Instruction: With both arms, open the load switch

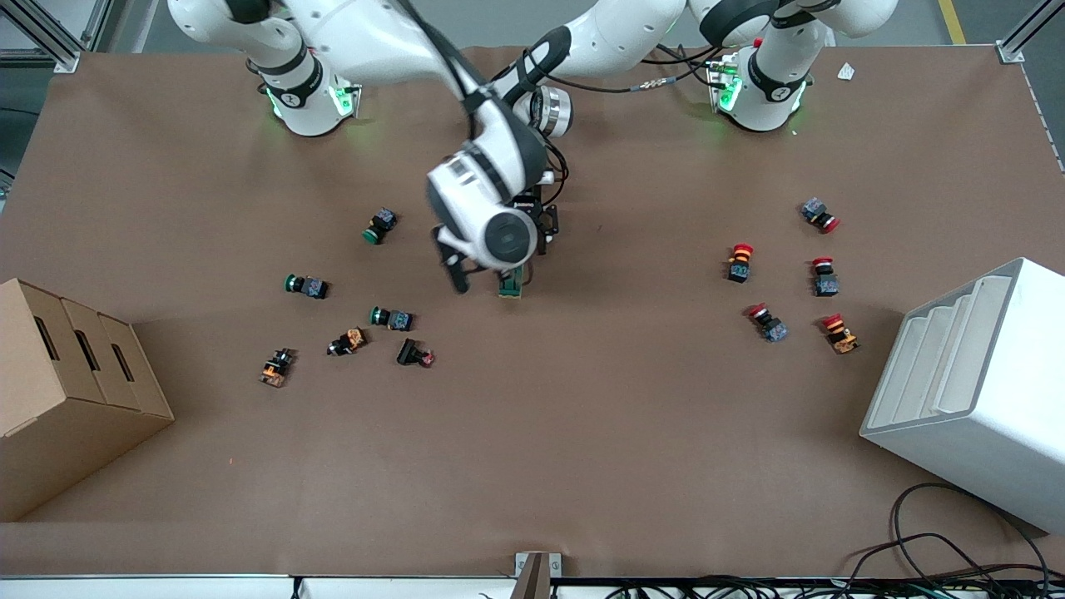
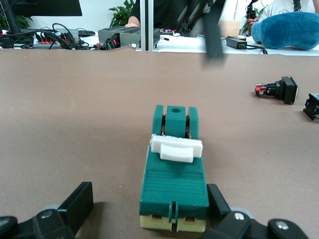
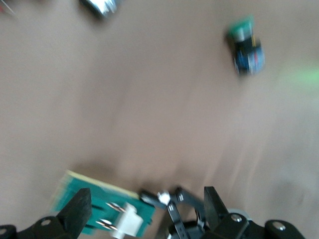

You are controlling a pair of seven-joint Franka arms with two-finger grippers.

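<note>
The load switch, a dark-green block with a white toggle, lies flat near the table's middle. In the left wrist view the load switch sits between the fingers of my left gripper. That gripper is open: one finger is close against the block's side and the other stands well apart. From the front, my left gripper is low at the switch. My right gripper hangs open just beside and above it. The right wrist view shows the switch under my right gripper.
Green-capped push buttons and orange and black parts lie toward the right arm's end. Red-capped buttons lie toward the left arm's end. A cardboard box and a white rack flank the table.
</note>
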